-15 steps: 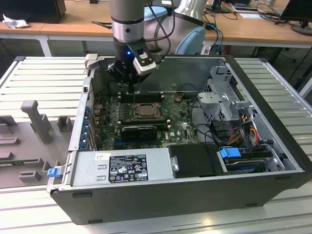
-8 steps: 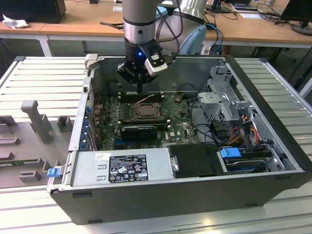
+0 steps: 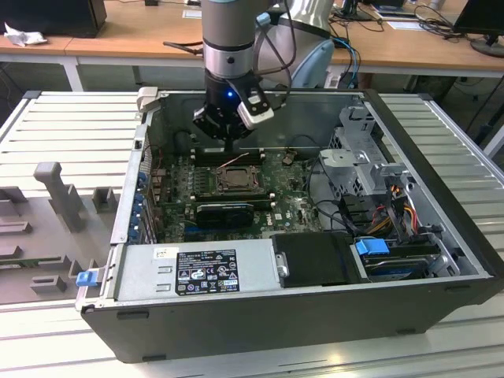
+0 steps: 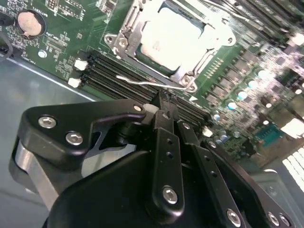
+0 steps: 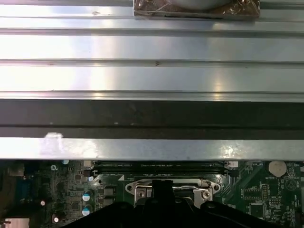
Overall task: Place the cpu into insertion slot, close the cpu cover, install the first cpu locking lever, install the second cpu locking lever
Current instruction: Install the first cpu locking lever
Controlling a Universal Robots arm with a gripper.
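Cpu (image 4: 173, 35) showed seated under the cpu cover (image 4: 127, 40) in the second wrist view, just beyond the gripper (image 4: 164, 102), fingers pressed together by a wire lever (image 4: 147, 81).

The gripper (image 3: 229, 146) hangs inside the open computer case (image 3: 441, 236), just above the insertion slot (image 3: 236, 178), with free room overhead. Black memory slots (image 4: 118, 71) lie close beside the socket, and a thin wire lever (image 4: 152, 83) crosses between them and the cpu cover (image 4: 124, 39) in the second wrist view. On the exterior view's right a drive cage (image 3: 366, 153) and loose cables (image 3: 386, 206) crowd the way; the power supply (image 3: 197, 272) blocks the near side
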